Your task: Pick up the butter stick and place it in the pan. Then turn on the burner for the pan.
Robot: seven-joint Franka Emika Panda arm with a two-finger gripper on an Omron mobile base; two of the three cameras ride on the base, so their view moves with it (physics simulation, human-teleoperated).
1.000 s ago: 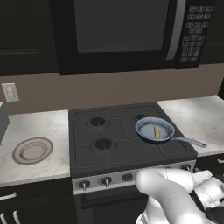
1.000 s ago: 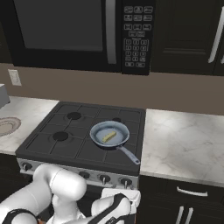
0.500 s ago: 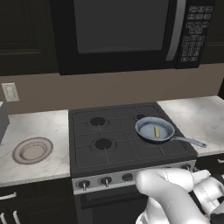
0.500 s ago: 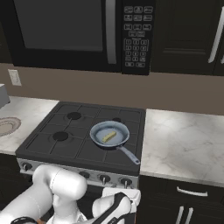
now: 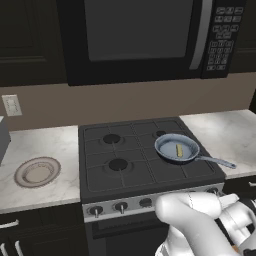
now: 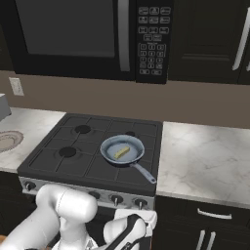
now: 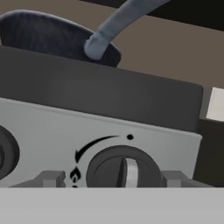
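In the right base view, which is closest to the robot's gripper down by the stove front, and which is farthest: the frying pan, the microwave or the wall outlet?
1. The pan, on the stove's front right burner, just above the gripper.
2. The wall outlet, far left on the wall.
3. The microwave, mounted high above the stove. It and the outlet are nearly too close to call.

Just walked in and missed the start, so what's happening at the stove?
The butter stick already lies in the pan, which sits on the stove's front right burner. The robot's arm is down low in front of the stove, and its hand is right up against a control knob at the right end of the front panel, one fingertip on either side. Whether it has gripped the knob is unclear.
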